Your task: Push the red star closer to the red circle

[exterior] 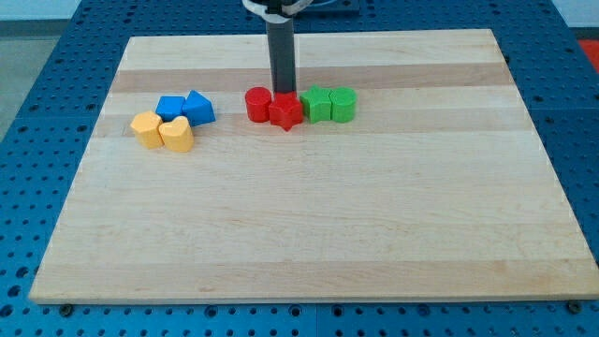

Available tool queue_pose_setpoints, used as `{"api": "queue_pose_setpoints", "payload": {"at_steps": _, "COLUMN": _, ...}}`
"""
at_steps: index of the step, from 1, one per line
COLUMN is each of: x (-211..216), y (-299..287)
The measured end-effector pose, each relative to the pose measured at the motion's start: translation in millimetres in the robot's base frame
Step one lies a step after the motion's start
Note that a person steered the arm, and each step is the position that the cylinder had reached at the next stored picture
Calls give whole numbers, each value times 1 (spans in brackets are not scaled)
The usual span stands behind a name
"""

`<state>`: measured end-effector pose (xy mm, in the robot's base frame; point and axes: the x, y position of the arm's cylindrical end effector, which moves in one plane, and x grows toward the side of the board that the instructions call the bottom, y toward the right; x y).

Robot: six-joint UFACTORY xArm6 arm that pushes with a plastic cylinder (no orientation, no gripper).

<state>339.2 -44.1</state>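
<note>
The red star (286,111) lies on the wooden board (309,225), above the board's middle. The red circle (257,103) sits just to its left, touching it or nearly so. My tip (282,92) stands directly behind the red star, at its top edge, between the red circle and the green blocks. The rod rises straight up out of the view's top.
Two green blocks (318,103) (343,104) sit right of the red star, the nearer one touching it. At the view's left is a cluster: a blue block (170,107), a blue triangle (198,107), a yellow block (146,127) and a yellow heart (177,134).
</note>
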Motion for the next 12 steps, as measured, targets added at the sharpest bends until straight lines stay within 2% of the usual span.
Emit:
{"api": "queue_pose_setpoints", "payload": {"at_steps": 6, "x": 45, "y": -71}}
{"api": "queue_pose_setpoints", "payload": {"at_steps": 8, "x": 79, "y": -16}}
{"api": "queue_pose_setpoints", "payload": {"at_steps": 9, "x": 80, "y": 34}}
{"api": "queue_pose_setpoints", "payload": {"at_steps": 10, "x": 61, "y": 56}}
{"api": "queue_pose_setpoints", "payload": {"at_steps": 12, "x": 40, "y": 35}}
